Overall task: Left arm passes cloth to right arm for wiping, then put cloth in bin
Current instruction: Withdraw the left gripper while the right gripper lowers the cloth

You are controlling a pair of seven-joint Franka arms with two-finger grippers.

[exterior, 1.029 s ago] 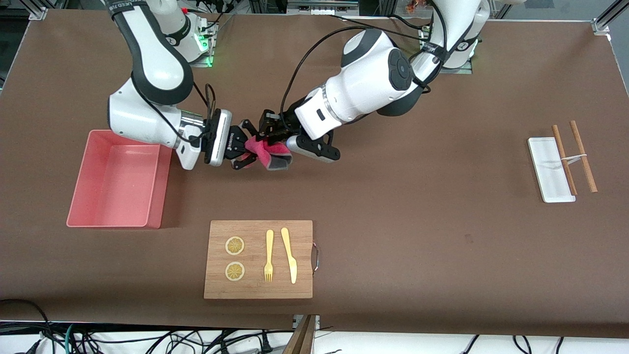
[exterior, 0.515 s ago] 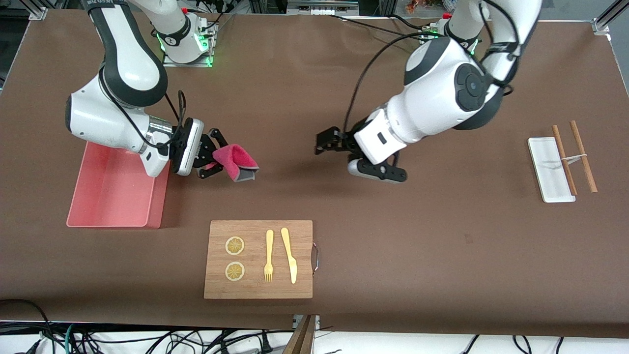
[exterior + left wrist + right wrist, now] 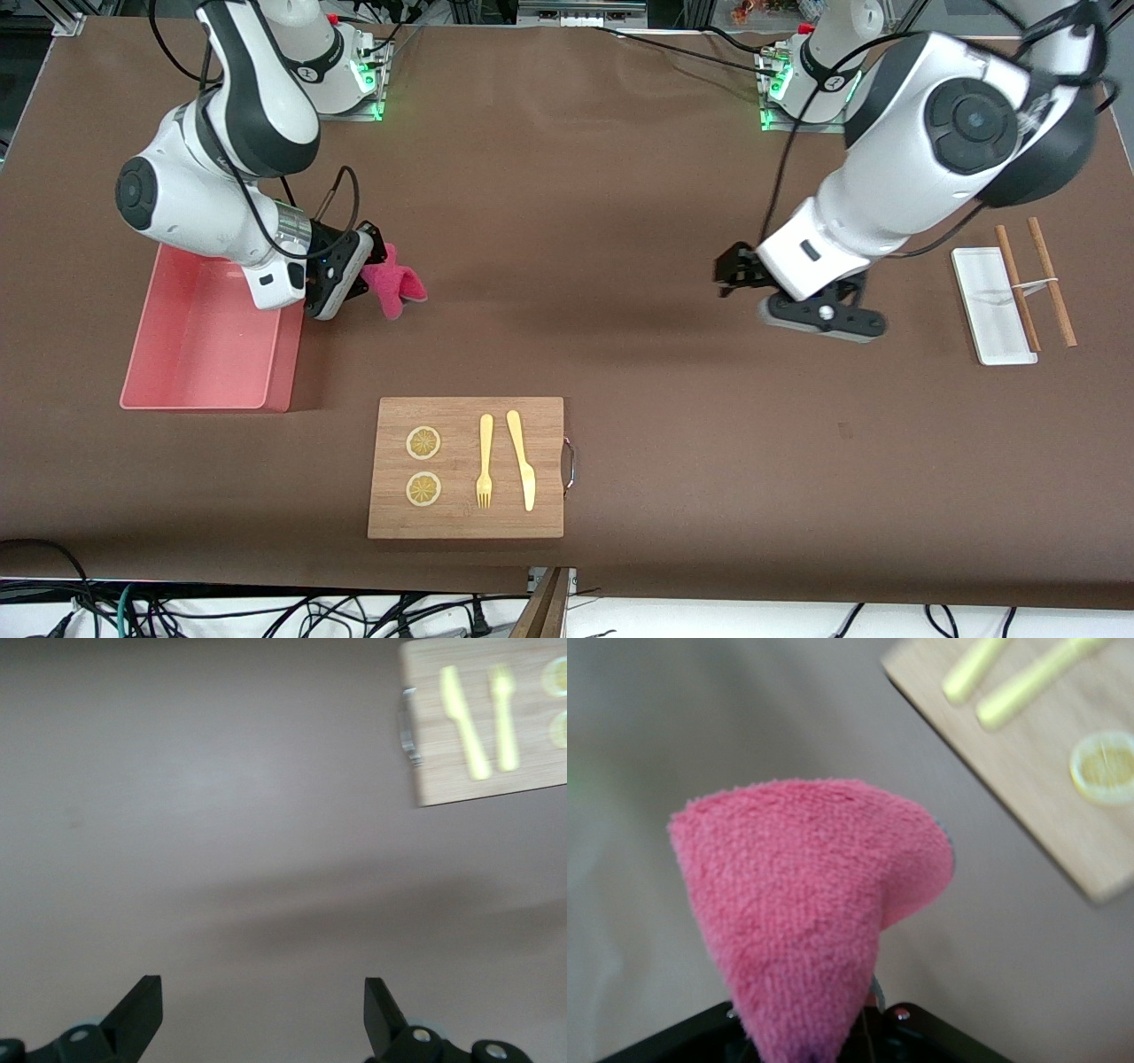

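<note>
Handover done: right claw [image 3: 376,275] grasping cloth [image 3: 394,282] just beside bin [image 3: 285,346], left claw [image 3: 261,1014] released over bare surface [image 3: 620,372] (wiping, binning left)

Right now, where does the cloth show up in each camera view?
Front view: the cloth hangs from the right end effector, beside the bin.
Left wrist view: not in it, only bare table, the cutting board and the open left end effector.
Right wrist view: fills the middle.
Shared landmark: the cutting board.

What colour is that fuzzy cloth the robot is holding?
Magenta-pink; the cloth shows best in the right wrist view, held by the right gripper.
</note>
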